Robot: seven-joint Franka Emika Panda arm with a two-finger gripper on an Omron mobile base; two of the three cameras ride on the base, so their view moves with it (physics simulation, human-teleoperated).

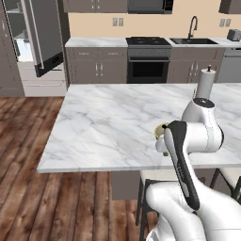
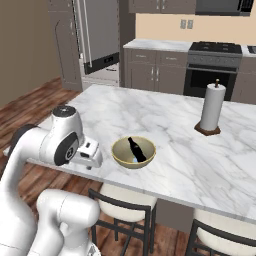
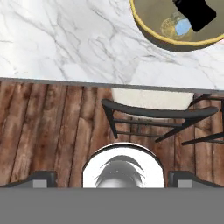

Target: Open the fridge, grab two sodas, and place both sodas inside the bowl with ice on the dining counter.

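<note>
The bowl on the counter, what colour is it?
Olive-beige bowl with a yellowish rim, best in the right base view.

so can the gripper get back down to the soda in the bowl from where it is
Probably yes: the soda lies uncovered in the bowl, which sits beside the open, empty gripper near the dining counter edge, with nothing between them.

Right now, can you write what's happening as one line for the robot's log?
step: first soda delivered | black cola-style bottle: inside round olive-beige bowl | bowl: on white marble dining counter | tool: open, empty | light-grey fridge: door open
</note>
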